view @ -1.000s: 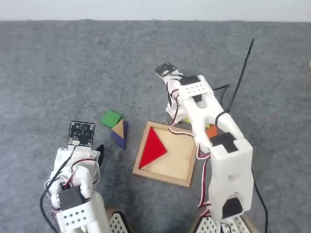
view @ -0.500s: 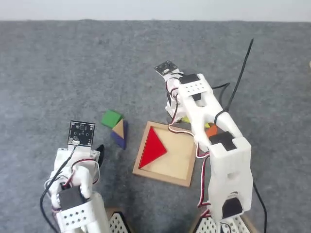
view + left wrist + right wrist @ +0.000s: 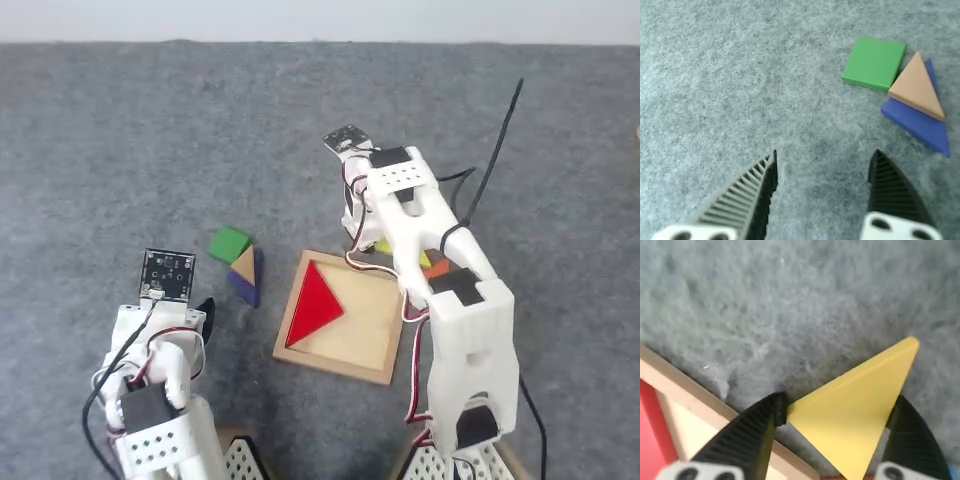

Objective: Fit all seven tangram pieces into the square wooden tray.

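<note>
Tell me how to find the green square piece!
Start at the wooden tray holding the red triangle. Left of it, three loose pieces huddle. The green piece is the only square, beside a tan triangle lying on a blue piece.

The left arm (image 3: 160,400) was folded back close to its base. The left gripper (image 3: 825,160) pointed down and forward, and its two jaws stood wide apart. The right arm (image 3: 440,290) was stretched far forward with a bend at the elbow. The right gripper (image 3: 840,407) pointed steeply down, with both jaws also spread apart.
</note>
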{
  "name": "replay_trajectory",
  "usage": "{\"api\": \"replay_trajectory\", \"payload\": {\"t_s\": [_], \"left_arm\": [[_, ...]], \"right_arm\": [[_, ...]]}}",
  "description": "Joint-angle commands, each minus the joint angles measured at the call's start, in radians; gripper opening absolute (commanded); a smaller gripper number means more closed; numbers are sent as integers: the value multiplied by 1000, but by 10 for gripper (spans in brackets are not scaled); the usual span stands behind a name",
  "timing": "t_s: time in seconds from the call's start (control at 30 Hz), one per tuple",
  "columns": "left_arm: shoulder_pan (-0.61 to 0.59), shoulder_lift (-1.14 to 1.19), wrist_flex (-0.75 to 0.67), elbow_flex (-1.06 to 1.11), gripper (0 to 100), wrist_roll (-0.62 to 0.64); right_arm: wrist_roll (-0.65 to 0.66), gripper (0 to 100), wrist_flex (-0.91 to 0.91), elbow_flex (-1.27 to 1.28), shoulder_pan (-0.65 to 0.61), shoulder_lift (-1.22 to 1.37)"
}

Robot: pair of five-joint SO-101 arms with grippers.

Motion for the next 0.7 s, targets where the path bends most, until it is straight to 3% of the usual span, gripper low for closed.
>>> {"api": "replay_trajectory", "payload": {"t_s": [0.0, 0.23, 0.67], "left_arm": [[0, 5, -3, -7, 281, -11], [0, 5, -3, -7, 281, -11], [0, 5, -3, -7, 281, -11]], "right_arm": [[6, 295, 39, -57, -5, -119], [37, 295, 148, -57, -36, -255], [0, 295, 378, -52, -251, -332]]}}
